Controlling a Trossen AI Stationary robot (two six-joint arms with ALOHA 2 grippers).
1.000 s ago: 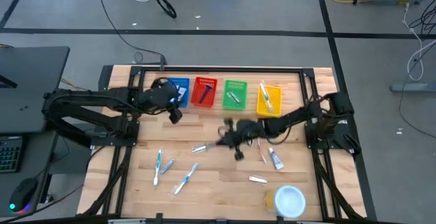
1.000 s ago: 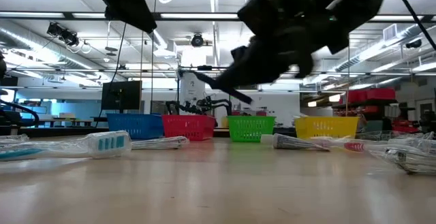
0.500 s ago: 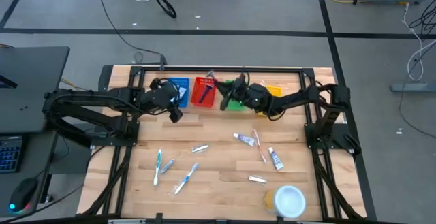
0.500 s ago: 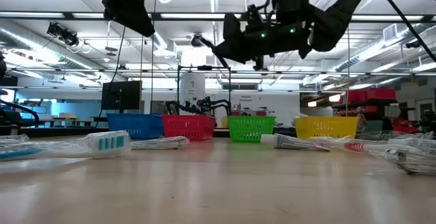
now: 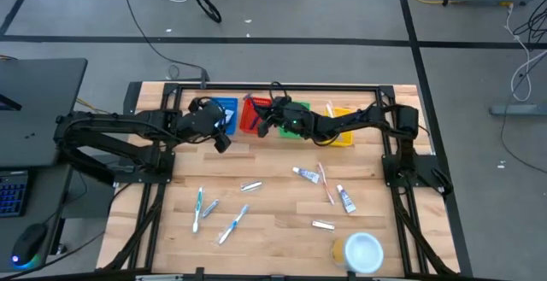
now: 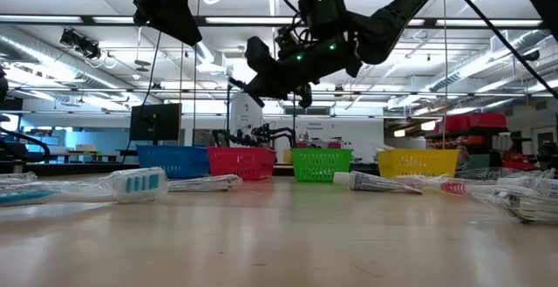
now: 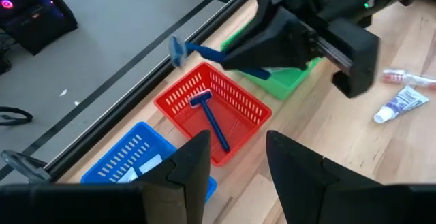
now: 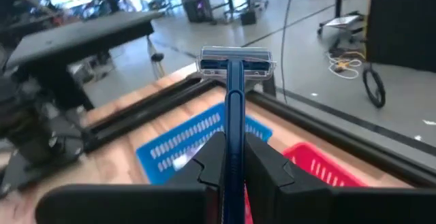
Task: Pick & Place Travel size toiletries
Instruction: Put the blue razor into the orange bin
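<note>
1. Reaching across the back of the worktop in the high view, the right gripper now sits over the near edge of the red basket. A second ago it was out over the middle of the worktop among the loose toiletries. Half a second ago it was at the green basket. That sweep suggests a carry close to its drop. The left gripper waits just beside the blue basket, unmoved. Toothbrushes and small tubes lie well away from the red basket, towards the front of the worktop.

2. In the low view the right gripper hangs high above the row of baskets, roughly over the red basket and shifted from above the green one.

3. In the left wrist view a blue razor sticks out of the right gripper, its head past the far rim of the red basket. A second razor already lies inside that basket. The left jaws stand apart with nothing between them.

4. In the right wrist view the jaws are closed narrow on the razor's handle. Its head points forward beyond the fingertips, above the red and blue baskets. I judge release over the red basket comes next.
</note>
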